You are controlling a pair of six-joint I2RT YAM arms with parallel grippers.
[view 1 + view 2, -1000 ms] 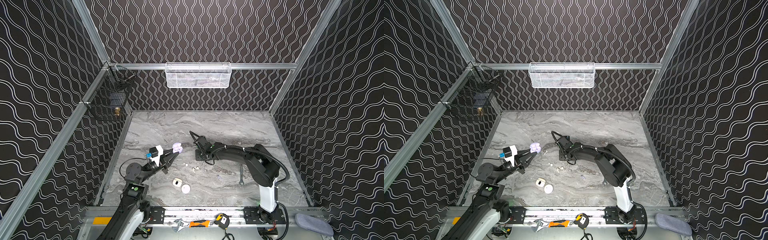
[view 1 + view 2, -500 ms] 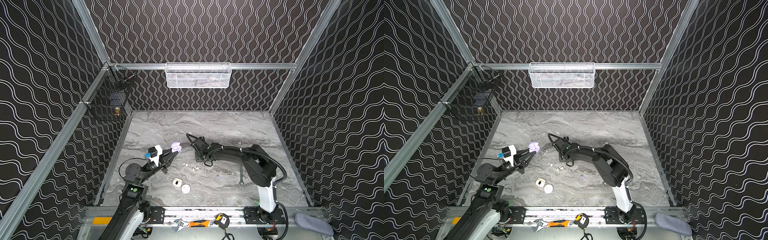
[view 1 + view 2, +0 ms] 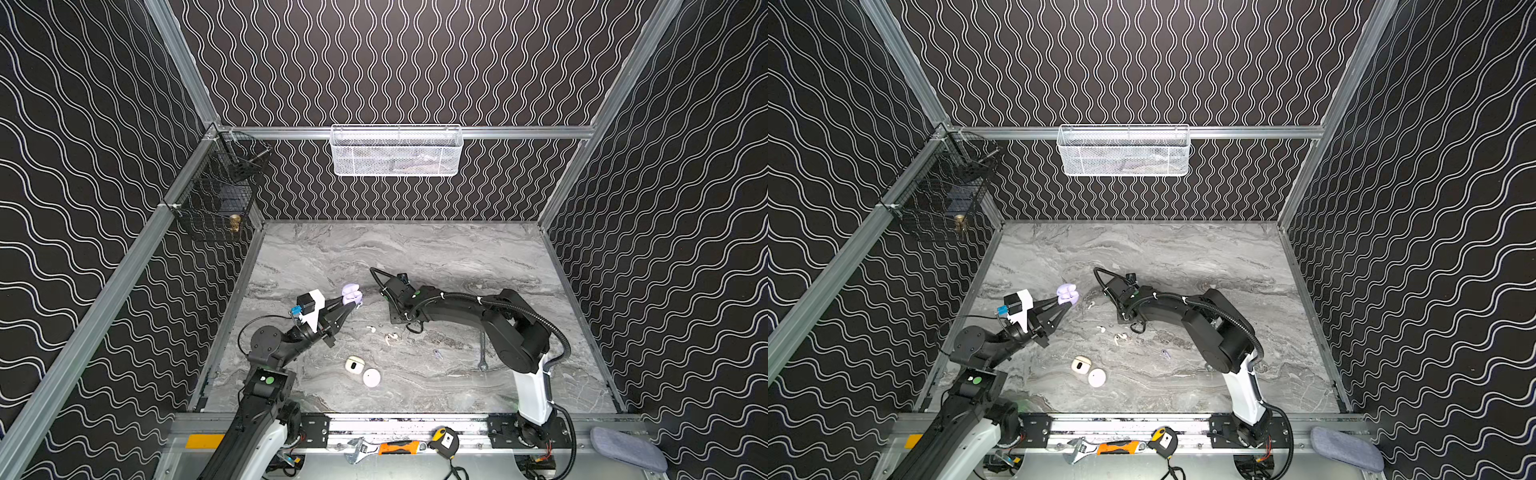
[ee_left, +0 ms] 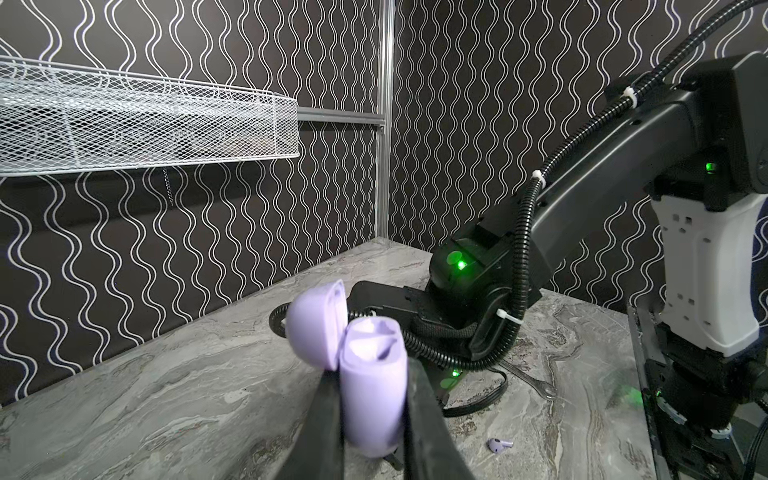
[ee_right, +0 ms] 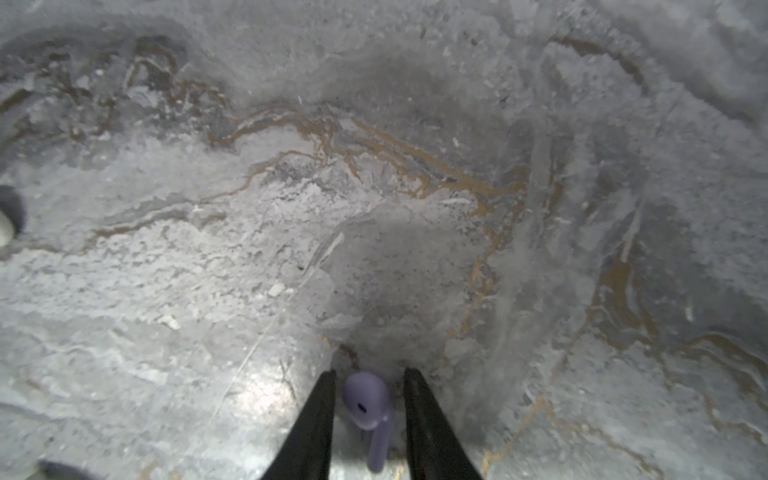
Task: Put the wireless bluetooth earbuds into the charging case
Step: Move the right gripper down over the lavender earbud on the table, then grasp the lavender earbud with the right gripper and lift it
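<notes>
Lying flat on the marble table (image 5: 540,208), the lavender earbud (image 5: 368,405) sits between the two fingers of the right gripper (image 5: 370,372), bud end forward and stem trailing back. The fingers stand narrowly apart, a sliver of tabletop on each side. No contact shows yet, though the gap is drawing in. Against the top views of a second ago, the right arm has crept slightly toward the left arm's side. Its fingertips are hidden under the wrist in both top views.

The left gripper (image 4: 372,370) has not moved. It is clamped on the lavender charging case (image 4: 374,399), held upright off the table with the lid (image 4: 316,328) hinged open. No earbud is visible inside.

A second lavender earbud (image 4: 498,444) lies loose on the table, and white earbuds (image 3: 388,338) lie well apart from both grippers.

Judgement: the pick-up is about to close. The tiny, rounded bud may squirt sideways if pinched off-centre. Insertion itself is not yet begun.
</notes>
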